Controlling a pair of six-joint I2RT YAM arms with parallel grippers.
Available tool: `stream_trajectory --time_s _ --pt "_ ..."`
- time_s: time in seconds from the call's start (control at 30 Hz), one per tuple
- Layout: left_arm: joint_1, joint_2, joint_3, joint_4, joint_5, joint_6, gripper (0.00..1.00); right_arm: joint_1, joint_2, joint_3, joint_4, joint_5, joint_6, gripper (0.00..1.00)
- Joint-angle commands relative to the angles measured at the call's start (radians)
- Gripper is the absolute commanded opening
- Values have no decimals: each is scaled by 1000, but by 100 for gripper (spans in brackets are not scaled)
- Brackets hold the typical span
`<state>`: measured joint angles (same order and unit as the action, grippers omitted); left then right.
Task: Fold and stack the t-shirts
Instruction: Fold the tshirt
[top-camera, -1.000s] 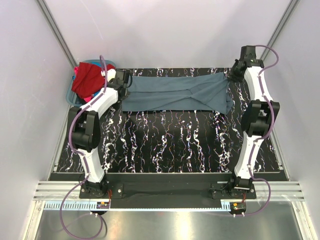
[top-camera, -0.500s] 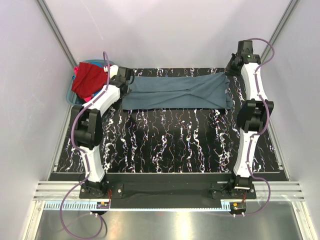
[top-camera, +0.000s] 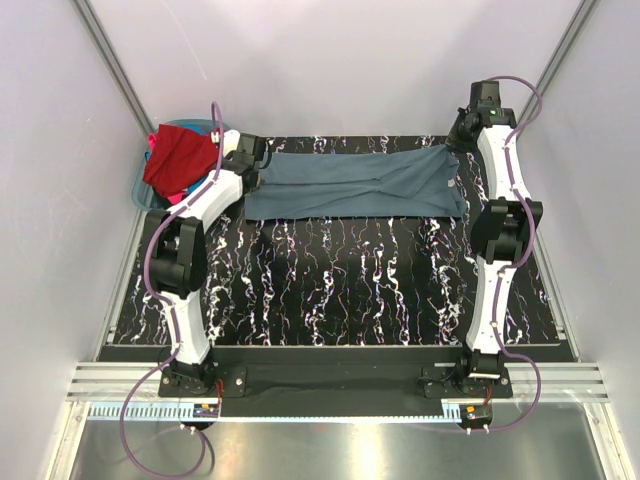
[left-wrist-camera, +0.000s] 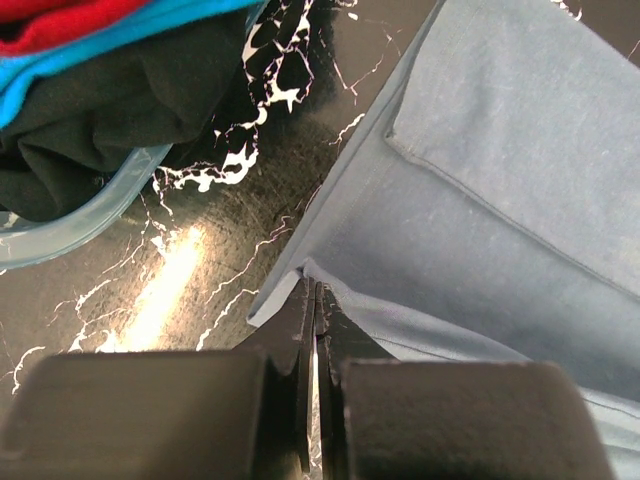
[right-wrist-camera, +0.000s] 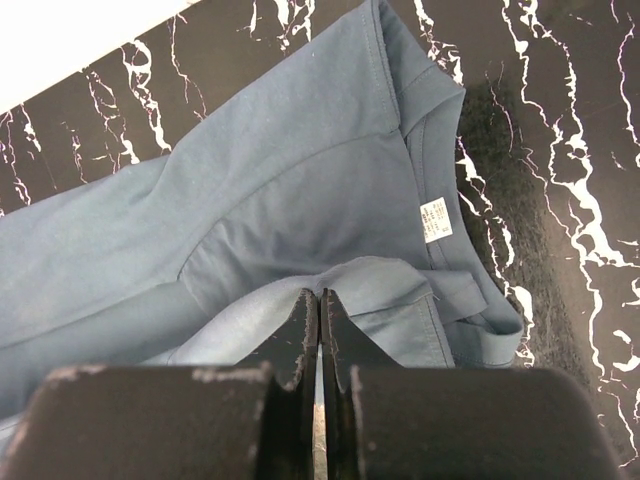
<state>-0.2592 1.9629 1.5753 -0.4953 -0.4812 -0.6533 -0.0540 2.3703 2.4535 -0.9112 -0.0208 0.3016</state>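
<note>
The left hand (left-wrist-camera: 316, 300) is recorded at bottom centre, its two dark fingers pressed together with only a thin slit between them. The near edge of the grey-blue t-shirt (left-wrist-camera: 480, 200) is pinched at the tips. The t-shirt is spread to the right, and a folded upper layer is seen on it. A basket (left-wrist-camera: 90, 215) is noted at upper left, filled with black cloth (left-wrist-camera: 110, 110), bright blue cloth (left-wrist-camera: 100, 50) and red cloth (left-wrist-camera: 50, 20). The black, white-veined surface (left-wrist-camera: 230, 200) is exposed between basket and t-shirt, and glare is noted on it.

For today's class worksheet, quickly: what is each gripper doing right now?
Left gripper: closed, holding the slate grey-blue cloth t-shirt.
Right gripper: closed, holding the same t-shirt.
</note>
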Motion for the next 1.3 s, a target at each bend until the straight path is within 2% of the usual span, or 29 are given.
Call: stream_trajectory --time_s 0.0,1.27 --pt "2 7 48 38 -50 15 0 3 1 56 12 15 -22 0" --pt "3 99 118 54 -42 43 0 3 106 153 44 -11 -41 0"
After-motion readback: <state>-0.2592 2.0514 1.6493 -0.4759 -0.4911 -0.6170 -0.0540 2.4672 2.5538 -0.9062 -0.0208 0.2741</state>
